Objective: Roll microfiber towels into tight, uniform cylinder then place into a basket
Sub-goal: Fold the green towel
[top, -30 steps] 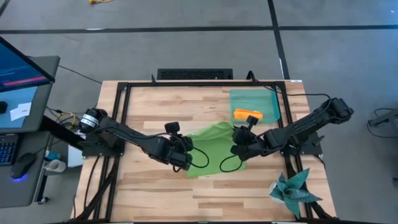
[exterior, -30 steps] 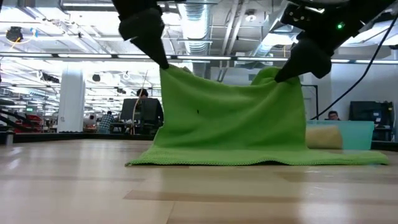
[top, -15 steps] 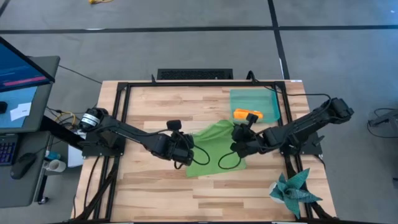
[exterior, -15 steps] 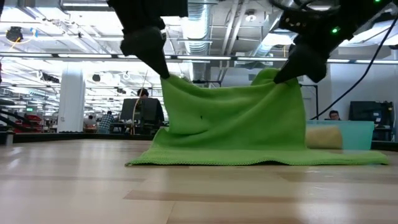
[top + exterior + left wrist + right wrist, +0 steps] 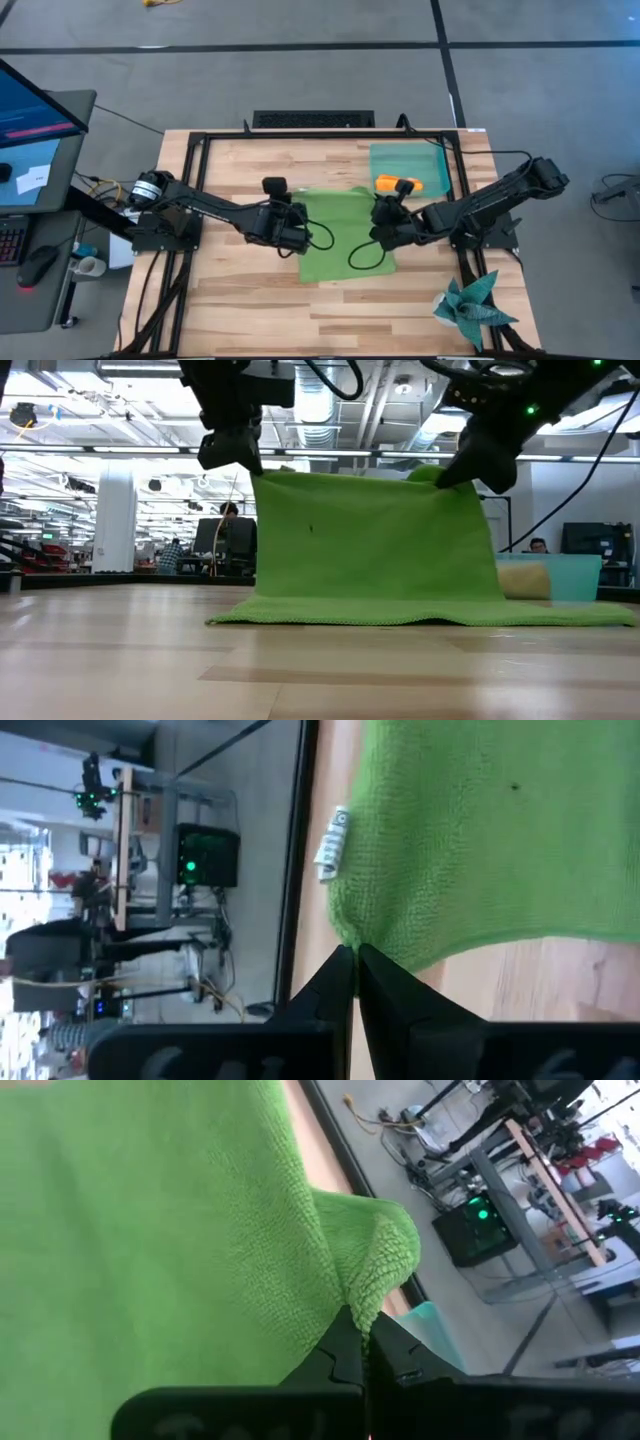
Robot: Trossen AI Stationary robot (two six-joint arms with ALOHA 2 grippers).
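The lime green microfiber towel (image 5: pixel 340 235) is held up by two of its corners between my two grippers, and its lower edge (image 5: pixel 400 618) lies on the table. My left gripper (image 5: pixel 299 240) is shut on the towel's left top corner, my right gripper (image 5: pixel 381 237) on its right top corner. The towel's top edge (image 5: pixel 350 475) runs nearly straight between them. The teal-green basket (image 5: pixel 425 158) stands at the far right with a rolled orange towel (image 5: pixel 398 183) lying in it. My left gripper pinches the towel's left top corner (image 5: pixel 352 932) between its two fingers, slanting down from the table's left. The cloth hangs below the fingers with its bottom edge on the table. My right gripper pinches the right top corner (image 5: pixel 365 1302), which bunches into a small fold above the fingertips. It comes slanting down from the table's right, and the towel hangs from it, drawn flat toward the other gripper.
A dark teal spiky star-shaped potted plant stands at the near right corner. Black frame rails (image 5: pixel 195 190) run along the table's sides. Bare wood shows at the near side and the left. People and desks show in the room behind.
My left gripper has moved toward the table's far edge and rolled at the wrist, still shut on its corner. The towel's top edge, which sagged between the grippers, is now drawn nearly straight, and the cloth hangs flatter. Its bottom edge has stayed on the table.
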